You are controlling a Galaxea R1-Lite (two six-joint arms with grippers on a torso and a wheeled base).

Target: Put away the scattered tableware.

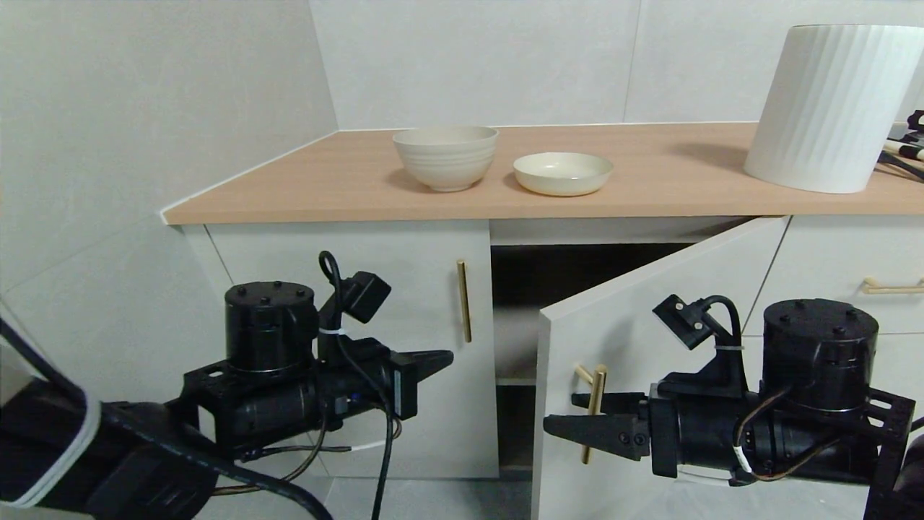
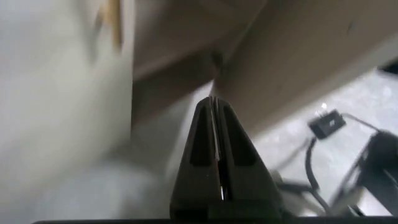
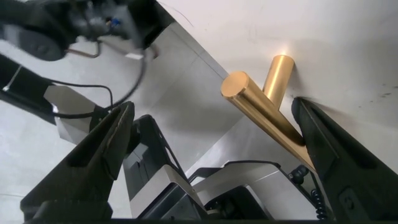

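Currently, the right gripper (image 1: 561,413) sits at the brass handle (image 1: 598,378) of the open door (image 1: 650,289). Its fingers (image 3: 329,149) are apart and lie either side of the bar without closing on it. The right wrist view shows the bar closer to one finger, with free space towards the other. The handle's long axis is upright and the fingers cross it level, so the next move likely depends on that straddle: closing on the bar or swinging the door wider. The right arm is clearly the nearer one to this handle.

Across the dark gap from the open door, the left gripper (image 1: 446,355) hangs in front of the closed door (image 1: 346,253). Its fingers (image 2: 214,143) are pressed together and hold nothing. It is below and just beside that door's own upright handle (image 1: 463,300).

The tableware rests on the counter (image 1: 650,159), above the closed door and the gap and well apart from both grippers.

Count:
- Bowl (image 1: 445,155): one, deep.
- Dish (image 1: 563,172): one, shallow, just beside the bowl.
- Cabinet doors: two, each with one upright handle.
- White ribbed container (image 1: 830,108): one, farther along the counter past the open door.
- Level drawer pull (image 1: 891,287): one, beyond the open door.
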